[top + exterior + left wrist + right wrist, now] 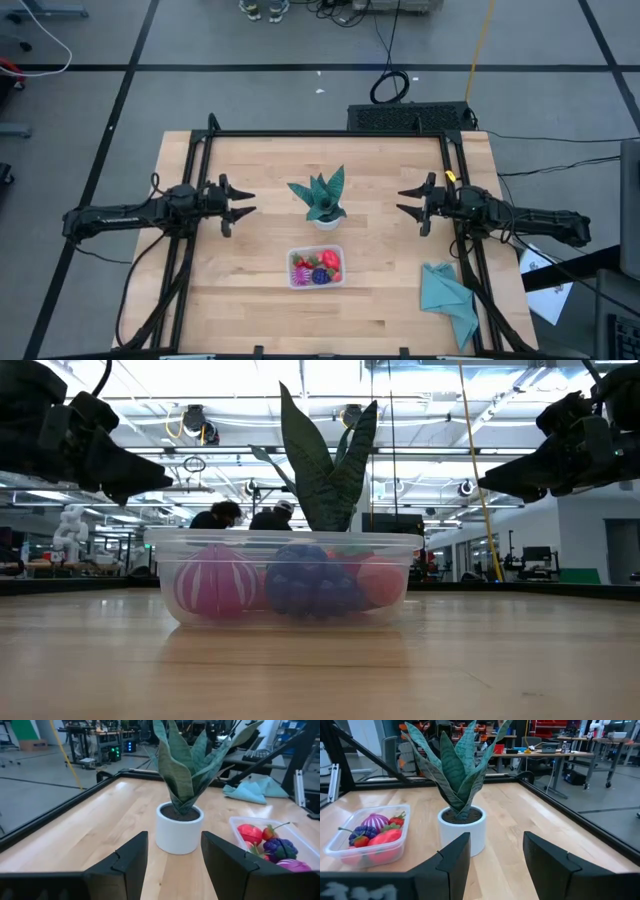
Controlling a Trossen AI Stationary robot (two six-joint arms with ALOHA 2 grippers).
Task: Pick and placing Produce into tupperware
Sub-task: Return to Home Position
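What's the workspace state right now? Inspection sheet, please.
Surface: wooden table, dark frame around it.
Job's things: tupperware just apart from the plant; all visible produce inside it, none seen loose.
Clutter: potted plant mid-table; teal cloth at a corner on the right arm's side.
Grippers: left gripper and right gripper open, empty, raised, flanking the plant.
Cables: black coil on the floor beyond the table; yellow cable nearby.
Surroundings: two people far behind.
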